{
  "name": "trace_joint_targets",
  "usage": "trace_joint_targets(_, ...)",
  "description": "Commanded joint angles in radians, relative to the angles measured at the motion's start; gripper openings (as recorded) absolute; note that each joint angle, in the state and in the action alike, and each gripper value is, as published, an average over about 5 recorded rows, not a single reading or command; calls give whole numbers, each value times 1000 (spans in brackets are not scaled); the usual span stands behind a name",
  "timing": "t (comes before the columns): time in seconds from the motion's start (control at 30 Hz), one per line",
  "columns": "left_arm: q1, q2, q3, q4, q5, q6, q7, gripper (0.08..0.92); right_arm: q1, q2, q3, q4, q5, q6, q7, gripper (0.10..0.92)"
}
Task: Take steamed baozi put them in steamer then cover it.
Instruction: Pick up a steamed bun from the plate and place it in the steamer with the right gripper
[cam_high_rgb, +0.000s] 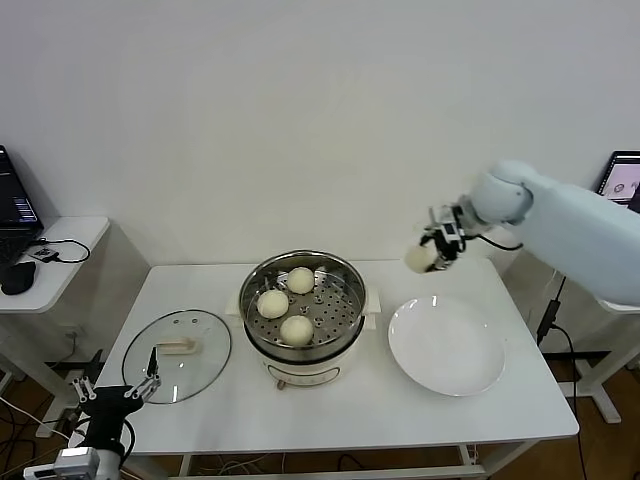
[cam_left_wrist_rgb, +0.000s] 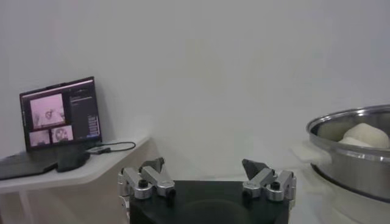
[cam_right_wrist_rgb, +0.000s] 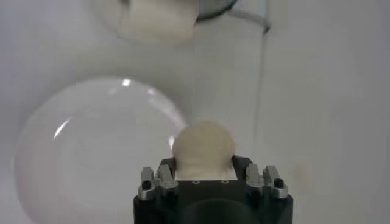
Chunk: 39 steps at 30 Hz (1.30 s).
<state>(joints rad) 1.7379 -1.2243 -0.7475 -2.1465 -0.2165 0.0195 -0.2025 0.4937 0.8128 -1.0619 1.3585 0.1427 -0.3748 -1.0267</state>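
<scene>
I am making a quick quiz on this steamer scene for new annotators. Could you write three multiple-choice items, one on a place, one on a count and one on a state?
1. Where does the glass lid lie?
A. On the steamer
B. On the table left of the steamer
C. On the white plate

2. How many baozi lie inside the steamer?
A. One
B. Three
C. Five

3. What is the state of the right pincer?
A. Shut on a baozi, raised above the table
B. Open and empty over the plate
C. Resting flat on the table

Key:
1 B, the lid lies flat on the table beside the left pincer.
2 B, three buns sit on the perforated tray.
3 A, the fourth baozi sits between its fingers, above the empty plate.
</scene>
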Motion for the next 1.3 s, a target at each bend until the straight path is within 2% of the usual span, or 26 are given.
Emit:
trace_joint_targets(0.03,2,-2,-2,3,0,-2,-1,823,126,151,-120,61,262,-192,109,594)
trace_joint_targets(0.2,5,-8,-10,-4,0,-2,-1,823,81,245,-106,46,365,-263,173,594)
trace_joint_targets(0.4,7,-13,-16,-12,0,-3,-2,823,24,328,-112,13,405,-329,234,594)
trace_joint_targets(0.87,11,-17,-21,-28,-5,-3,-3,823,-84,379,-134,-86,284,-350,241,594)
trace_joint_targets(1.3,6,-16,-18,-19,-6,-3,-4,823,-115,365,-120,-104,236,-350,239,594)
